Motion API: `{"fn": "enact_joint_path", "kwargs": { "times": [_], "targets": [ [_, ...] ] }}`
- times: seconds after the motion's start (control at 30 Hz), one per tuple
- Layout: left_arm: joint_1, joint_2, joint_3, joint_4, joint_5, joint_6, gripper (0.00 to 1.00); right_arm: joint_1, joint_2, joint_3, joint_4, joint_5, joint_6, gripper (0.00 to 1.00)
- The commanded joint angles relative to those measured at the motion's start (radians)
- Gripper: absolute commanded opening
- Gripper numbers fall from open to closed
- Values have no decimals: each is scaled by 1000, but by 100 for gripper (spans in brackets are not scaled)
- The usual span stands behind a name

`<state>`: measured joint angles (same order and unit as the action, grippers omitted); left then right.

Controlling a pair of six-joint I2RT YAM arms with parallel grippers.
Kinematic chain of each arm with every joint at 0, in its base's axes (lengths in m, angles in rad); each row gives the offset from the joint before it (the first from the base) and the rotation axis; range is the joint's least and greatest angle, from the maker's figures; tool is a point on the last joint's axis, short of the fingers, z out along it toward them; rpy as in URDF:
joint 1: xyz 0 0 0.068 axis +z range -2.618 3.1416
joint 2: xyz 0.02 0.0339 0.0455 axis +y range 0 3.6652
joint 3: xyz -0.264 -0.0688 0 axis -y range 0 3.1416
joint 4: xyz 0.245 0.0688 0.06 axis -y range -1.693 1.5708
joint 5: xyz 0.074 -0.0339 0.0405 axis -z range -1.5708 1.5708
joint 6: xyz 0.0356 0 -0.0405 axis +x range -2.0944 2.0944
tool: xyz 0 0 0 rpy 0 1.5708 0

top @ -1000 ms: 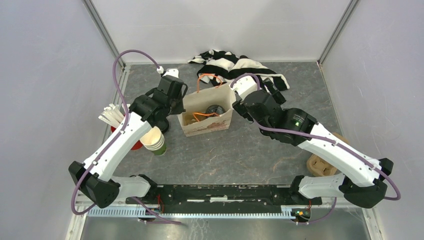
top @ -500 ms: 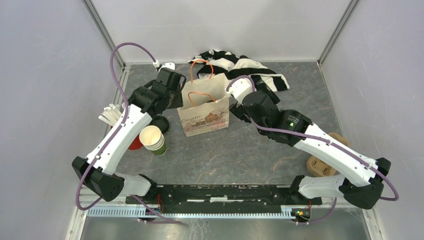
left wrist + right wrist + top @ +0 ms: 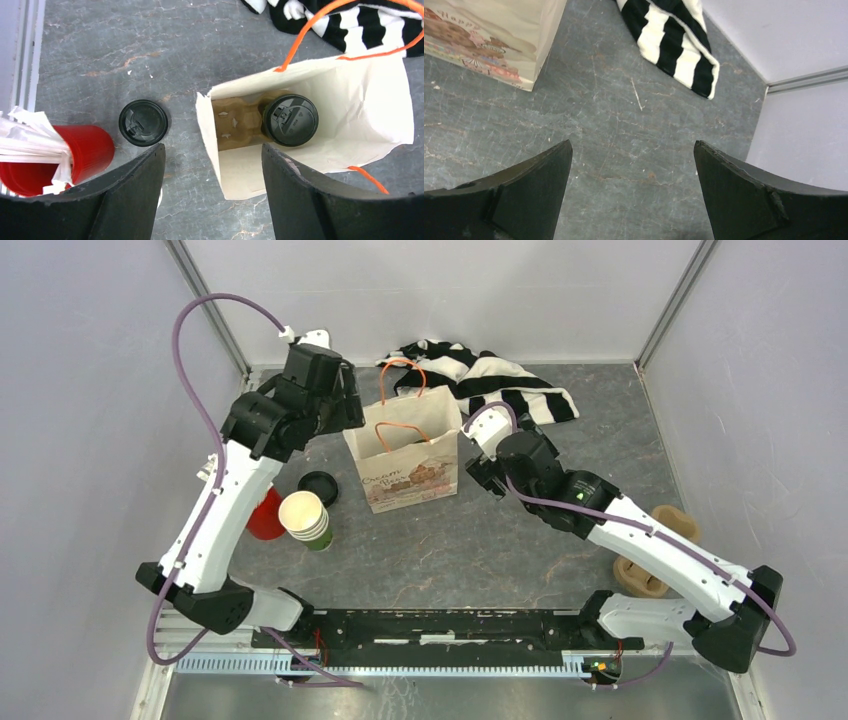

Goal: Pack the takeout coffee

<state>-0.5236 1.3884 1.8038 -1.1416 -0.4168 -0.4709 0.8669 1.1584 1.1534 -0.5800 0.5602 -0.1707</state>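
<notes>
Black-lidded takeout coffee (image 3: 291, 120) stands upright inside the white paper bag (image 3: 370, 95), seated in a brown carrier (image 3: 232, 122). Your left gripper (image 3: 211, 155) hangs above the bag's left rim, fingers spread, gripping nothing. A loose lid (image 3: 143, 122) and a red cup (image 3: 85, 150) lie left of the bag. Your right gripper (image 3: 631, 150) is spread wide over the table (image 3: 624, 125), with the bag's corner beside it and a striped cloth (image 3: 674, 45) beyond.

A cream paper bag with orange handles (image 3: 405, 465) stands upright on the grey tabletop (image 3: 480, 540), with a round black plastic lid (image 3: 318, 487) at its eight o'clock.
</notes>
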Motion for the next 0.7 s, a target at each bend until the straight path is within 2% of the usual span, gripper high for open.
{"fn": "enact_joint_path", "kwargs": {
  "times": [0.0, 0.17, 0.37, 0.47, 0.67],
  "targets": [
    [38, -6, 83, -86, 0, 2, 77, -44, -38, -48, 75, -90, 38, 98],
    [156, -8, 79, -184, 2, -8, 77, -75, -40, -77, 103, -234, 60, 98],
    [327, -51, -5, -214, -2, -42, 77, -77, -37, -100, 122, -481, 104, 98],
    [438, -60, -31, -203, 21, -26, 76, -77, -53, -127, 152, -502, 164, 98],
    [622, -86, -178, -97, 73, -1, 72, -77, -58, -45, 90, -593, 169, 98]
  ]
}}
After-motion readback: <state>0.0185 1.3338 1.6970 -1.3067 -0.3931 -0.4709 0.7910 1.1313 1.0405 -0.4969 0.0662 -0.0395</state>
